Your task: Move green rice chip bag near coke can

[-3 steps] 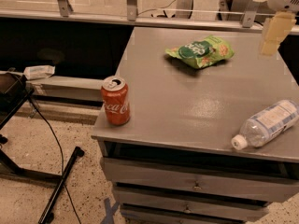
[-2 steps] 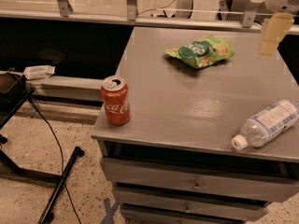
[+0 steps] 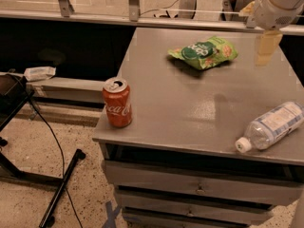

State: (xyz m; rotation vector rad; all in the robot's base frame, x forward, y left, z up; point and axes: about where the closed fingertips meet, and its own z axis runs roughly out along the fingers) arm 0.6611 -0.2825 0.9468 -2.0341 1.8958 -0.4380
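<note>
In the camera view, one green rice chip bag (image 3: 204,52) lies flat on the far part of the grey table (image 3: 190,103), a little right of the middle. Its long axis runs left to right across the top, slightly skewed, so the left end sits a touch nearer and the right end a touch farther. The printed face is up, with the dark-green oval logo toward the left half and the pictured chips toward the right end. One coke can (image 3: 117,109) stands upright at the near left corner of the table, silver top up and white script facing the near side, well apart from the bag. One clear plastic bottle (image 3: 273,126) lies on its side at the near right edge, its white cap pointing near and left. One gripper (image 3: 267,51) hangs from the white arm at the far right, above the far right edge of the table and pointing down. It is open, and nothing is seen held in it. The bag lies to the left of the gripper, near it but apart from it.
</note>
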